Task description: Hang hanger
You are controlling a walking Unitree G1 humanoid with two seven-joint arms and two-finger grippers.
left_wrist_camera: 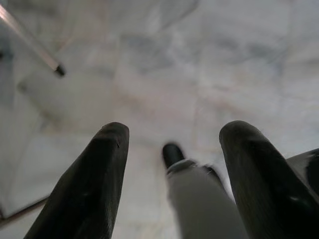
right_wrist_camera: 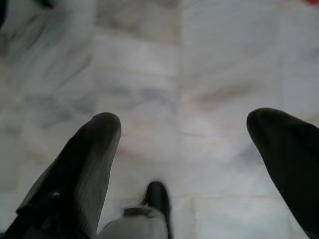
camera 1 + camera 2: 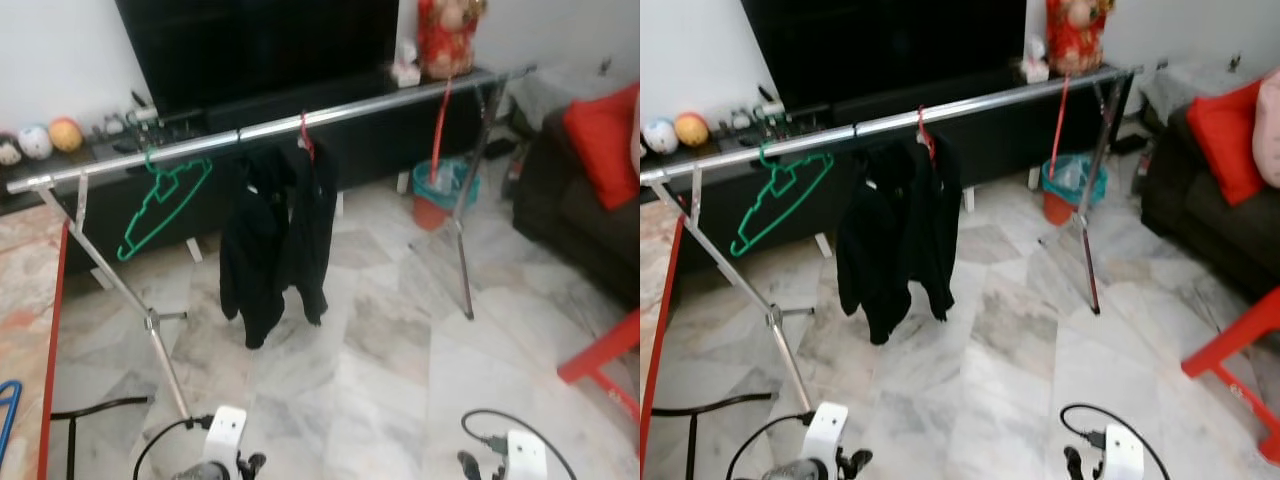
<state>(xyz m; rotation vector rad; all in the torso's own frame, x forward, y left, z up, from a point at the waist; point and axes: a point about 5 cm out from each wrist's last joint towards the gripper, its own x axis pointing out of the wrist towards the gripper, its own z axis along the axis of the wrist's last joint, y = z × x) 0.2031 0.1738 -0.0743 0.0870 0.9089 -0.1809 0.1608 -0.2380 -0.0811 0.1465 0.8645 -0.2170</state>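
Marble floor point(image 3: 400, 380), green hanger point(image 3: 160, 205) on rail point(image 3: 270, 127)

Shiny bare metal on the clothes rail point(image 3: 330, 112), catching the light along its tube. The green hanger point(image 3: 160, 200) looks like thin smooth plastic. Soft matt black cloth on the jacket point(image 3: 278, 235). Polished grey-veined marble floor point(image 3: 400, 340), faintly glossy. Matt black rubbery fingers point(image 1: 89, 184) on the left end effector point(image 1: 172, 164).

On the rail point(image 3: 270, 125) hang a hanger point(image 3: 160, 205) at left and a jacket point(image 3: 278, 235) beside it — sofa point(image 3: 580, 205) far right.
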